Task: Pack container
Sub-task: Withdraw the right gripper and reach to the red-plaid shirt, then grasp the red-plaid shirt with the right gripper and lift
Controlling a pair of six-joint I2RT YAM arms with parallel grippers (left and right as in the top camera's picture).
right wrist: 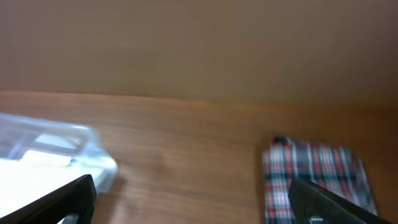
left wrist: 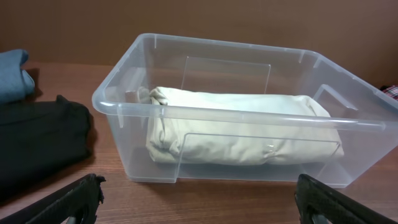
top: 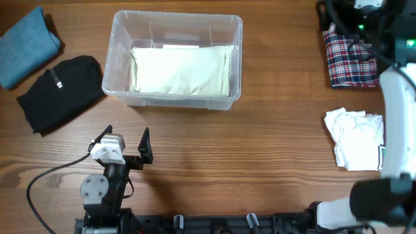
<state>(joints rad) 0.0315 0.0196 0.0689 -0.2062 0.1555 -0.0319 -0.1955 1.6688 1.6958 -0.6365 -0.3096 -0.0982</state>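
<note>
**Overhead view.** The container (top: pixel 117 77) stands on the desk (top: pixel 260 162), directly ahead of the left arm (top: pixel 106 174). It holds one item: a cream folded garment (top: pixel 182 70) that covers most of the floor. Left of the container lie a black garment (top: pixel 62 92) and, farther out, a blue garment (top: pixel 26 47). Well to the right lie a plaid garment (top: pixel 351 65) and a white garment (top: pixel 356 138). The left jaws stand apart, empty. The right arm (top: pixel 396 97) reaches over the plaid garment.

**Left wrist view.** The container (left wrist: pixel 124 106) shows the cream garment (left wrist: pixel 249 127) lying flat, well below the rim. The jaws are spread wide, with nothing between them.

**Right wrist view.** The picture is blurred. One corner of the container (right wrist: pixel 84 149) shows at the left, and the plaid garment (right wrist: pixel 314 177) lies to its right. The jaws are apart and hold nothing.

**Hazards (judgement only).**
- Four garments remain outside, so every later item will probably have to stack on the cream one.
- A pinch on a single layer could let a fold open in transit and drape over the rim.
- The tub looks light, so a low approach that strikes the wall could slide it across the desk.
</note>
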